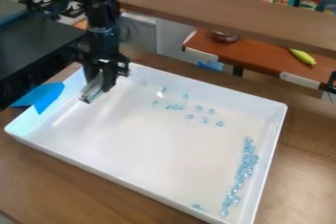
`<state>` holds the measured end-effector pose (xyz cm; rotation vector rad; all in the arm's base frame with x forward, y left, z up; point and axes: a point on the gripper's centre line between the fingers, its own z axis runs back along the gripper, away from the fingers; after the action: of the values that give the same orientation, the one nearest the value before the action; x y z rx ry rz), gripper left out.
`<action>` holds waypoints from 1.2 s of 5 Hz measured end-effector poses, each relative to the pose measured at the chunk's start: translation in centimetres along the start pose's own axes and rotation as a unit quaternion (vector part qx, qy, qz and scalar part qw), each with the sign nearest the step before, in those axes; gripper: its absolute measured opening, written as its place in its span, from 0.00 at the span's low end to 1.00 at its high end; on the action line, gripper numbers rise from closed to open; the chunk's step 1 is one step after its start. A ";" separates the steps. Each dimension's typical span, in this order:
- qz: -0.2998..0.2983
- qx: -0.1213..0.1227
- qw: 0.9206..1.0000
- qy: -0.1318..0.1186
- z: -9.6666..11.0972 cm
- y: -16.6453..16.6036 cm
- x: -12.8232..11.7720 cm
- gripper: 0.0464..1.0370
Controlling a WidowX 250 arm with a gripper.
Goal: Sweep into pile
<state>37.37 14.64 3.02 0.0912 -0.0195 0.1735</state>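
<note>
The black gripper (pixel 101 83) hangs over the upper left corner of the white tray (pixel 125 178), holding a silvery grey sweeping tool (pixel 93 90) that slants down to the left. Clear blue beads (pixel 175 106) lie loosely scattered across the tray's upper middle, to the right of the gripper and apart from it. Many more blue beads (pixel 244 170) form a long narrow band near the tray's right wall. A small clump of beads (pixel 197 207) rests by the bottom wall, left of the band's lower end.
Blue tape (pixel 47 99) sticks to the tray's left wall. The tray stands on a brown wooden table (pixel 307 144). A wooden beam (pixel 216 12) crosses behind it. Farther back, a reddish-brown counter (pixel 253 60) holds a yellow-green toy banana (pixel 302 56) and a dark round pot (pixel 224 37).
</note>
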 end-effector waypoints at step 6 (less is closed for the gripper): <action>-0.014 0.038 0.999 0.013 -3.6 -3.5 2.1 0.35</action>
<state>40.06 11.93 -0.79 0.1650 0.0145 0.1481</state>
